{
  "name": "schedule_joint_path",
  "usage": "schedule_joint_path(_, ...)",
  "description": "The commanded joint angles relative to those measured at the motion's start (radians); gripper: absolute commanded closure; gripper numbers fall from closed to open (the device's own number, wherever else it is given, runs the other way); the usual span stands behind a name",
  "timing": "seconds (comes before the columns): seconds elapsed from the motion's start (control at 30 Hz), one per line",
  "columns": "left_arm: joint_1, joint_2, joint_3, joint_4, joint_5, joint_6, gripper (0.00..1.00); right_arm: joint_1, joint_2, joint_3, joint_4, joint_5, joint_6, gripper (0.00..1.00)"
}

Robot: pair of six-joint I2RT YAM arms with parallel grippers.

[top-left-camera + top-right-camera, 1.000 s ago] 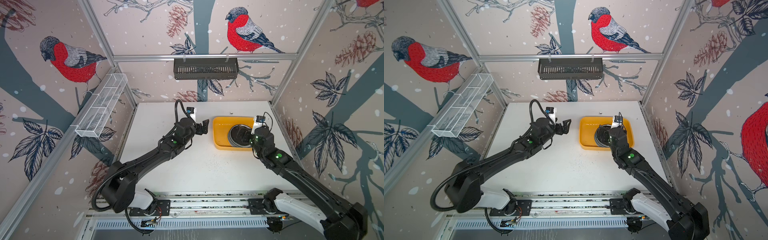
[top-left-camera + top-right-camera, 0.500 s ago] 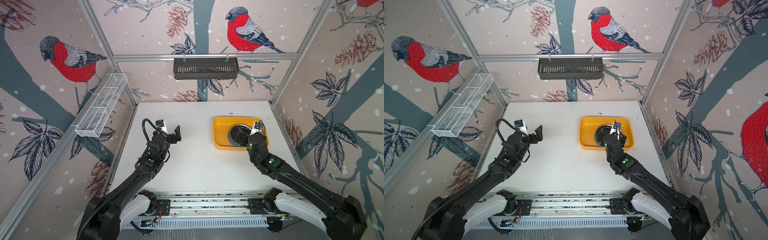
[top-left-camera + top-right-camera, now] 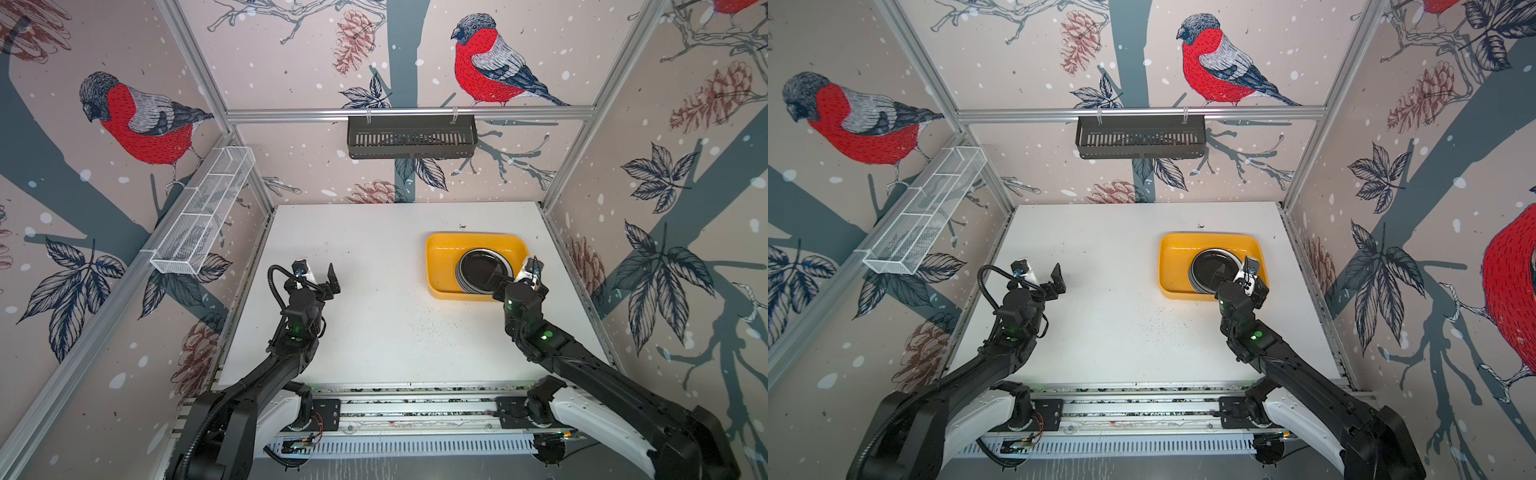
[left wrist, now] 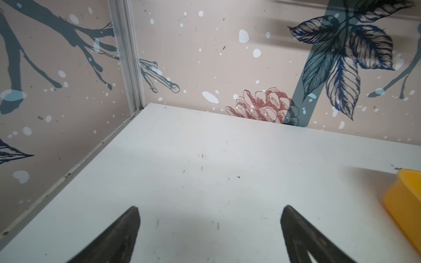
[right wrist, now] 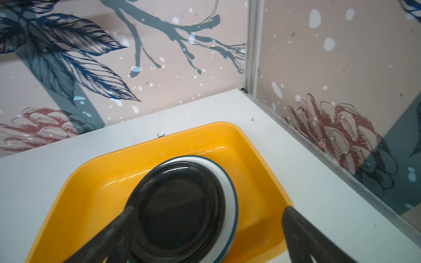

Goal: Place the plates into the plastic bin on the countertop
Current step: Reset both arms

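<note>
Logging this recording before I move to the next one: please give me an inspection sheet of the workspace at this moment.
Surface: white countertop, flat, sprinkled with small dark specks.
Job's things: plates stacked inside the yellow plastic bin, a black one on top; none seen outside it.
Clutter: nothing seen.
Grippers: left gripper open and empty over bare countertop; right gripper open, gripping nothing, at the near edge of the stack.
Cables: black hose loops beside the left wrist, away from the plates.
Surroundings: black slotted basket hangs on the back rail; white mesh rack on the left wall; bird-print walls.
</note>
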Motion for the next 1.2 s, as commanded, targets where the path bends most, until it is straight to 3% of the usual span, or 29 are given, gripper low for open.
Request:
schedule_joint_path(0.0, 0.033, 0.032, -0.022, 0.114, -0.009, 0.037, 0.04, -0.069, -0.032, -0.044, 0.065, 0.004, 0.027, 0.0)
schedule_joint_path(0.23, 0.112, 0.187, -0.11, 0.379, 0.012, 0.024, 0.04, -0.265, -0.073, -0.127, 0.127, -0.081, 0.004, 0.0)
schedule_joint_path(0.33, 0.154, 0.239, -0.086, 0.378, 0.05, 0.004, 0.04, -0.323, -0.051, -0.135, 0.128, -0.078, -0.008, 0.0)
schedule_joint_path(0.53, 0.166, 0.325, -0.071, 0.494, 0.056, 0.088, 0.04, -0.361, -0.006, -0.189, 0.292, -0.094, -0.05, 0.0)
schedule_joint_path(0.73, 0.189, 0.511, -0.096, 0.718, 0.114, 0.077, 0.04, -0.376, 0.115, -0.198, 0.463, -0.126, -0.144, 0.0)
schedule_joint_path(1.0, 0.191, 0.51, -0.054, 0.636, 0.148, 0.084, 0.04, -0.388, 0.293, -0.182, 0.614, -0.189, -0.199, 0.0)
schedule_joint_path(1.17, 0.191, 0.51, -0.032, 0.595, 0.187, 0.1, 0.04, -0.391, 0.36, -0.276, 0.905, -0.262, -0.261, 0.0)
